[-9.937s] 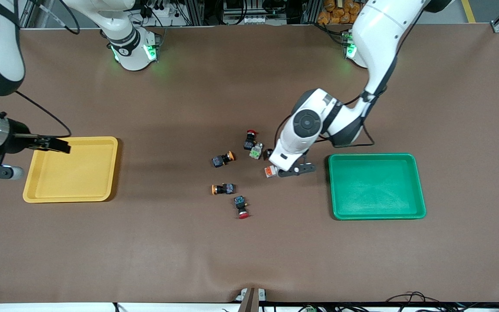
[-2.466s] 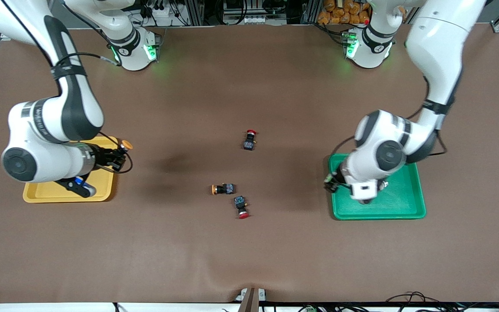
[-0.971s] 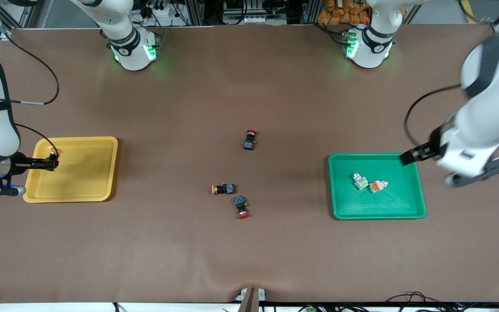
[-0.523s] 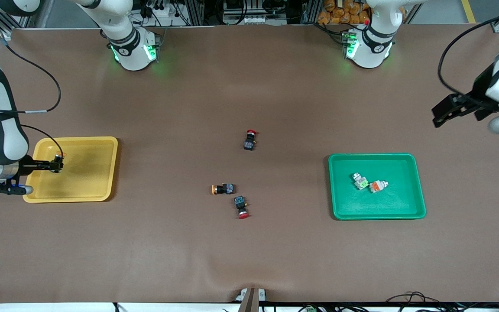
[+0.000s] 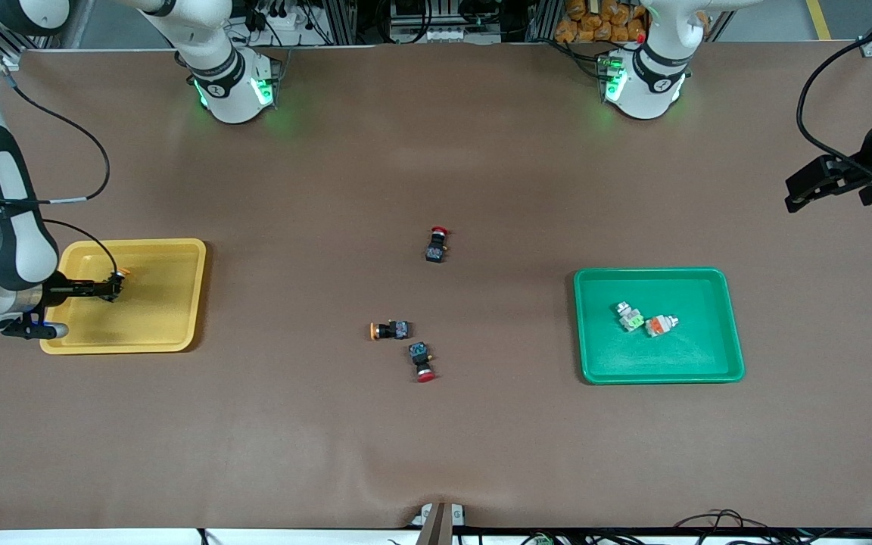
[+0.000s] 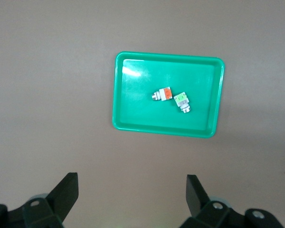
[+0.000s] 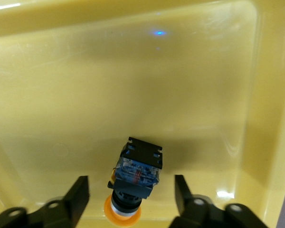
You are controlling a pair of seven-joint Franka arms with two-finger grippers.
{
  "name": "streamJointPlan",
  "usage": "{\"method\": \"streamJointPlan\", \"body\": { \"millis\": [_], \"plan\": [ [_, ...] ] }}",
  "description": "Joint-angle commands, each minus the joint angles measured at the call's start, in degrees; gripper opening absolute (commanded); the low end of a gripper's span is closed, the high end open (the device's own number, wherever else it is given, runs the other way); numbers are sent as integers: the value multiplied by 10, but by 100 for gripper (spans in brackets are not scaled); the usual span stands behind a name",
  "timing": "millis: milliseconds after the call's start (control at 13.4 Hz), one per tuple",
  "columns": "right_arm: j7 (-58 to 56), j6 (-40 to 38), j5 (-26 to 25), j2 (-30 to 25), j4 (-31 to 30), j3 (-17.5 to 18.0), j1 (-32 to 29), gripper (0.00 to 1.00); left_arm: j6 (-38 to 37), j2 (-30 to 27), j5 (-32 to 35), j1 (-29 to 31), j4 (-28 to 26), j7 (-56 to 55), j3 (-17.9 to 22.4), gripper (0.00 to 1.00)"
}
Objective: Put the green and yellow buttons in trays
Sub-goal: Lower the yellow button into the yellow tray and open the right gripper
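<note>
My right gripper (image 5: 112, 288) (image 7: 131, 194) hangs low over the yellow tray (image 5: 179, 247) (image 7: 133, 14). Its fingers are open. A black button with a yellow-orange cap (image 7: 135, 178) lies in the tray between them, clear of both pads. In the green tray (image 5: 659, 375) (image 6: 118, 95) lie two pale buttons, one with a green block (image 5: 630, 316) (image 6: 182, 101) and one with an orange block (image 5: 659, 325) (image 6: 163, 94). Another yellow-capped button (image 5: 389, 330) lies on the table's middle. My left gripper (image 5: 803, 191) (image 6: 131, 190) is open and empty, high over the left arm's end of the table.
Two black switches with red caps lie on the brown mat: one (image 5: 437, 246) farther from the front camera than the yellow-capped button, the other (image 5: 422, 361) just nearer. Both arm bases stand along the table's edge farthest from the front camera.
My right gripper has opened and let go of the yellow-capped button in the yellow tray. My left arm has swung up and away from the green tray toward its end of the table.
</note>
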Motion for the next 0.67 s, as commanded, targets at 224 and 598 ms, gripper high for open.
{"method": "streamJointPlan", "body": {
  "millis": [224, 598],
  "plan": [
    [31, -93, 34, -18, 31, 12, 3, 100, 4, -22, -9, -2, -26, 17, 6, 100],
    [191, -170, 37, -81, 32, 13, 75, 100, 3, -26, -9, 10, -46, 22, 6, 100]
  ]
}}
